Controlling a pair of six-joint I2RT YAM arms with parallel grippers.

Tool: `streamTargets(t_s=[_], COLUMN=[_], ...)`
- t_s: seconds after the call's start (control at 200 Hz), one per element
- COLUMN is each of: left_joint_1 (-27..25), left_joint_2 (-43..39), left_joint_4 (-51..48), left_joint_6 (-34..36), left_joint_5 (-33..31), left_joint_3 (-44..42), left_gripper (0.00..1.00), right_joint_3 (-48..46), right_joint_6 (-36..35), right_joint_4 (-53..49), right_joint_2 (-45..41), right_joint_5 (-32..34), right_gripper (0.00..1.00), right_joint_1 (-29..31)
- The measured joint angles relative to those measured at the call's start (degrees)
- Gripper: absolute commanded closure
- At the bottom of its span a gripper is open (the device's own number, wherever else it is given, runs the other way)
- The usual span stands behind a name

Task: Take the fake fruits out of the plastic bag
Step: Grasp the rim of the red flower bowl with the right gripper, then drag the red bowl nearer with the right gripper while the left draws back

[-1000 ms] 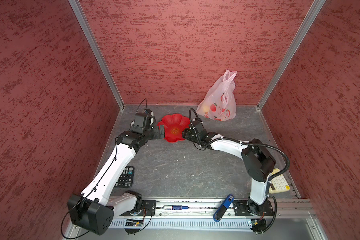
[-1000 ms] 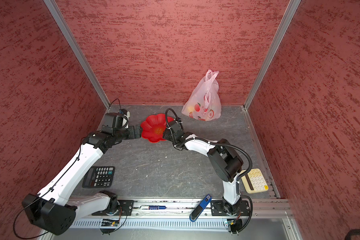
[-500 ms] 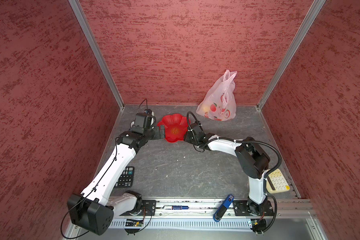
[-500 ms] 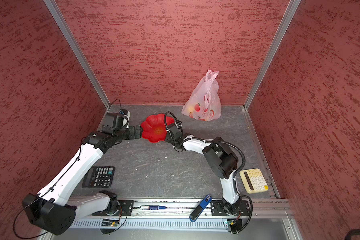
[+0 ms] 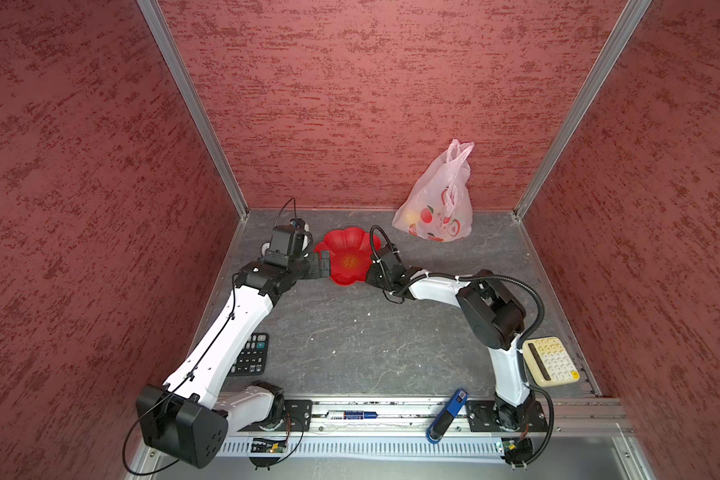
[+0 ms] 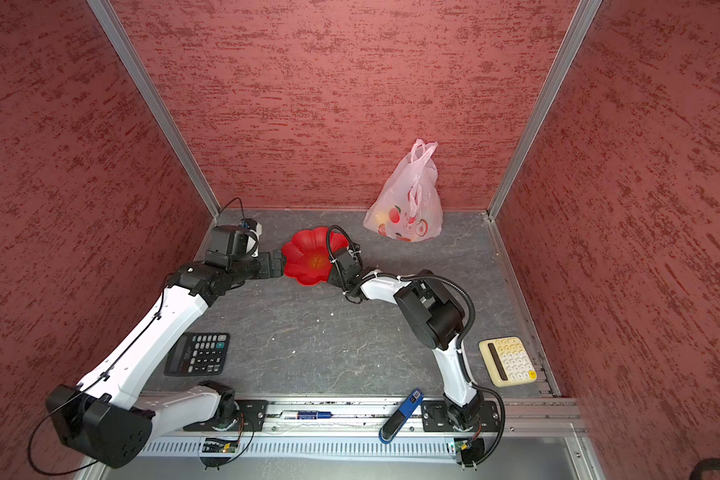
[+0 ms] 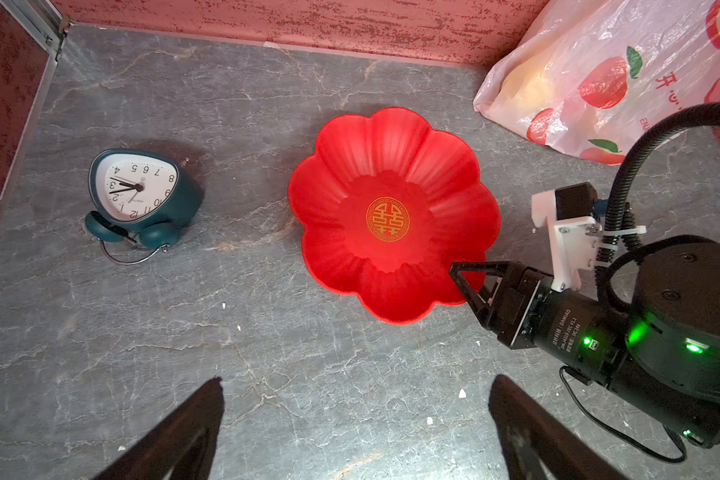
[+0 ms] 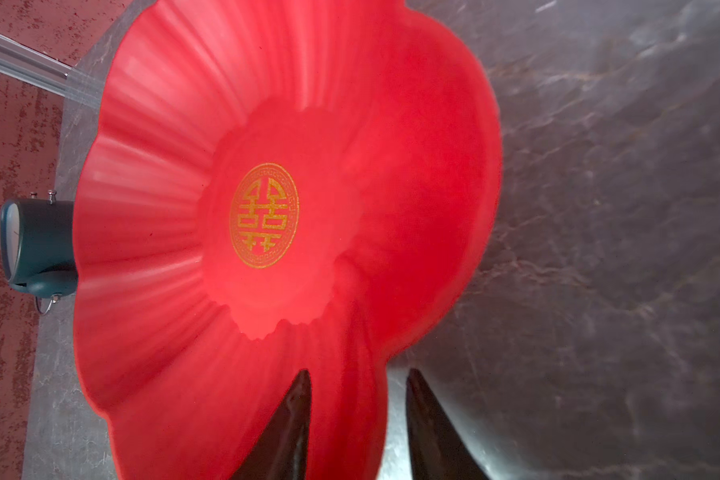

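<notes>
The plastic bag (image 5: 437, 208) (image 6: 408, 208) stands upright against the back wall, pale pink with printed red fruit and its handles up. Fake fruits show only as a yellowish lump (image 7: 528, 83) through the film; the rest are hidden inside. My right gripper (image 5: 368, 270) (image 8: 356, 374) is at the near-right rim of a red flower-shaped plate (image 5: 348, 249) (image 7: 391, 137). One finger is over the plate's inside and one outside, with a small gap at the rim. My left gripper (image 5: 327, 264) (image 7: 356, 380) is wide open by the plate's left edge, holding nothing. Both are well short of the bag.
A teal alarm clock (image 7: 142, 191) lies on its back in the back-left corner. A black calculator (image 6: 198, 353) sits front left, a cream calculator (image 6: 508, 361) front right. A blue tool (image 5: 449, 415) rests on the front rail. Red walls close three sides.
My right gripper's jaws have narrowed around the plate's rim, and that arm's elbow has shifted a little. The left arm and the bag have not moved.
</notes>
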Motion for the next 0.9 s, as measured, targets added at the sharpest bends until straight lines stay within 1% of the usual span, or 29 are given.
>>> streamTargets(t_s=[0.06,0.261,0.296,0.311,0.436,0.531,0.626,0.726,0.777,0.797,0.822,0.897], left_joint_1=[-0.1,-0.2,-0.2,-0.2,-0.2,-0.2,-0.2,-0.2,-0.2,-0.2,-0.2,-0.2], left_joint_2=[0.0,0.3,0.4,0.5,1.0,1.0,0.9,0.9,0.9,0.9,0.9,0.9], left_joint_4=[0.0,-0.2,-0.3,-0.4,-1.0,-1.4,-1.6,-1.6,-1.8,-1.8,-1.9,-1.9], left_joint_6=[0.0,0.0,0.0,0.0,0.0,0.0,0.0,-0.1,-0.1,-0.1,-0.2,-0.5], left_joint_5=[0.0,-0.3,-0.4,-0.4,-0.9,-1.0,-1.0,-0.8,-0.4,-0.4,0.0,0.6], left_joint_3=[0.0,0.0,0.0,0.0,0.0,0.1,0.1,0.1,0.2,0.3,0.4,0.7], left_gripper=[0.01,0.01,0.01,0.01,0.01,0.01,0.01,0.01,0.01,0.01,0.01,0.01], right_joint_3=[0.0,-0.1,-0.4,-0.5,-4.5,-9.5,-15.8,-24.3,-29.5,-30.6,-33.5,-38.6], right_joint_6=[0.5,1.8,2.1,2.0,2.8,3.1,3.5,4.3,5.1,5.3,6.0,7.7], right_joint_4=[0.6,2.1,2.6,2.7,3.0,2.2,0.6,-3.2,-6.6,-7.3,-9.4,-15.3], right_joint_2=[0.2,0.2,0.1,0.0,-2.9,-7.6,-13.7,-23.3,-30.6,-32.2,-36.9,-47.5], right_joint_5=[-0.3,-1.4,-1.9,-2.1,-3.0,-3.5,-3.9,-3.4,-2.6,-2.4,-1.7,0.2], right_gripper=[0.79,0.93,0.99,1.00,1.00,1.00,1.00,1.00,1.00,1.00,1.00,1.00], right_joint_1=[-0.3,-1.1,-1.3,-1.4,-2.0,-3.0,-4.9,-7.3,-8.4,-8.7,-9.4,-10.7])
